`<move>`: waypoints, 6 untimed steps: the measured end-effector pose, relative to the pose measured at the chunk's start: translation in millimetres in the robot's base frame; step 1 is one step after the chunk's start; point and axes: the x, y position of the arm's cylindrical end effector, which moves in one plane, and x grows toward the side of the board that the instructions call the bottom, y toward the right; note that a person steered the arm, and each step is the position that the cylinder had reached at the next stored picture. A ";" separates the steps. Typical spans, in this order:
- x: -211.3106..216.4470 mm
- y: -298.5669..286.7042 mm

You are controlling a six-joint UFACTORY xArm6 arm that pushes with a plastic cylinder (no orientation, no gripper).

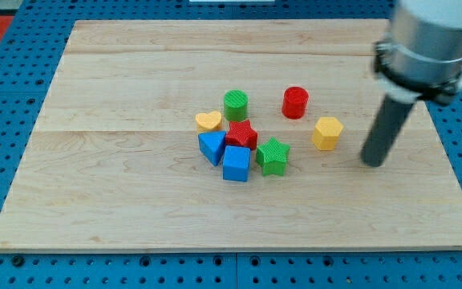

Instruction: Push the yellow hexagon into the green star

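Note:
The yellow hexagon (327,132) stands on the wooden board, right of the middle. The green star (273,156) lies to its lower left, a small gap apart, at the right edge of a cluster of blocks. My tip (373,162) rests on the board to the right of the yellow hexagon and slightly lower, not touching it. The dark rod rises from it toward the view's top right.
The cluster holds a red star (241,134), a blue cube (236,163), a blue triangle (211,147), a yellow heart (208,121) and a green cylinder (235,105). A red cylinder (295,103) stands above the hexagon's left. The board's right edge (454,172) is near.

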 end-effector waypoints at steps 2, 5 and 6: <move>-47.5 -31.6; -34.9 -92.2; -26.6 -36.6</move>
